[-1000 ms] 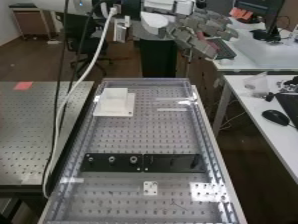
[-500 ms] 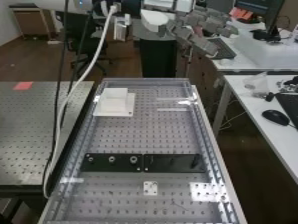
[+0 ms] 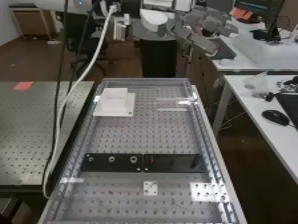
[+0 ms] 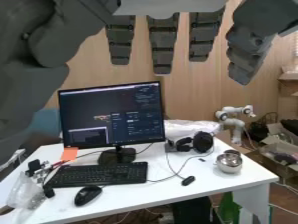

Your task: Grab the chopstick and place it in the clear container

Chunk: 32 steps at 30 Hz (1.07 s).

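The hand (image 3: 199, 31) is at the upper right of the high view, beyond the bench's far end and well above the floor. It is open, its dark grey fingers spread and relaxed, with nothing between them. In the wrist view the hand (image 4: 163, 47) hangs from the top edge, its fingers extended and apart from the desk behind. A transparent-walled tray or cover (image 3: 145, 81) lies over the perforated bench plate; I cannot tell whether it is the clear container.
A white block on a square base (image 3: 114, 102) and a black bar (image 3: 143, 163) sit on the bench plate. A white cable (image 3: 84, 75) hangs at the left. A desk (image 4: 199, 177) holds a monitor (image 4: 112, 117), a keyboard (image 4: 100, 174), headphones and a shiny round pot (image 4: 229, 161).
The hand has shifted very slightly in the high view, with a small change in how its fingers lie. The things on the bench have stayed where they were.
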Available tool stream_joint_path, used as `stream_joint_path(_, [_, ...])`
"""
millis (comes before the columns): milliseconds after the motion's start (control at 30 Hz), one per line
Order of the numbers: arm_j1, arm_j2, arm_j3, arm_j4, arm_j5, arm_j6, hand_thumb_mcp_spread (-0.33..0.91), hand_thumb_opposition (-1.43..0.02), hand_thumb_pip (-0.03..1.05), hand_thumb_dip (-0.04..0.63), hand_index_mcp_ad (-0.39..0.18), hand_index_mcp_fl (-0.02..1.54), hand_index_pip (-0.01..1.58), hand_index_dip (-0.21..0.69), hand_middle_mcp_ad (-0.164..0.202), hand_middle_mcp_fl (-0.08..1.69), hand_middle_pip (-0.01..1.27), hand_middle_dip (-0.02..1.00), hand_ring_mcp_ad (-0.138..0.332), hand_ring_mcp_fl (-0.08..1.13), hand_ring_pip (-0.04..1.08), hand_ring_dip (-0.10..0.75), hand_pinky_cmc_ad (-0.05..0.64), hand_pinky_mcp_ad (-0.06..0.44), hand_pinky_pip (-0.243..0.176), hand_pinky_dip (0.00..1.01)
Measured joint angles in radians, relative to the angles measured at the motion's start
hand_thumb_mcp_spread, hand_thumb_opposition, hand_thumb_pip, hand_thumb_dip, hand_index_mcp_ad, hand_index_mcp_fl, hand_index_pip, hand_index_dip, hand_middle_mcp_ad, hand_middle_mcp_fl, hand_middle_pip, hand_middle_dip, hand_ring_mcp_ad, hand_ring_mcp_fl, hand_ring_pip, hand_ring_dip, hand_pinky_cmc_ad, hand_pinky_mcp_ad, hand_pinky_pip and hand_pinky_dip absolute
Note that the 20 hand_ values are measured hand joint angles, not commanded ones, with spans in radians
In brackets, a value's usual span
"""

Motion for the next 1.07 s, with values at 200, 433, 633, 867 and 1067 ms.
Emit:
stream_joint_path(200, [0.002,0.004,-0.002,0.0,0.005,-0.003,0.19,-0.71,0.27,0.016,-0.152,0.1,0.09,0.105,0.087,0.1,0.15,0.14,0.19,0.01,0.08,0.014,0.637,0.415,-0.206,0.14])
stream_joint_path(433, [0.004,0.008,-0.006,0.006,0.008,-0.004,0.18,-0.71,0.27,0.016,-0.155,0.1,0.09,0.105,0.087,0.1,0.15,0.14,0.19,0.01,0.08,0.014,0.637,0.415,-0.206,0.14])
stream_joint_path(633, [0.003,0.013,-0.015,0.015,0.006,0.001,0.18,-0.71,0.27,0.016,-0.152,0.1,0.09,0.105,0.087,0.1,0.15,0.14,0.19,0.01,0.08,0.012,0.637,0.415,-0.206,0.14])
stream_joint_path(867, [0.004,0.016,-0.019,0.022,0.007,-0.001,0.18,-0.71,0.27,0.016,-0.155,0.1,0.09,0.105,0.087,0.08,0.15,0.14,0.19,0.01,0.08,0.014,0.637,0.415,-0.206,0.14])
stream_joint_path(1067, [0.006,0.017,-0.02,0.023,0.012,-0.005,0.18,-0.71,0.27,0.012,-0.155,0.1,0.09,0.105,0.087,0.1,0.15,0.14,0.188,0.01,0.08,0.014,0.637,0.412,-0.206,0.14])
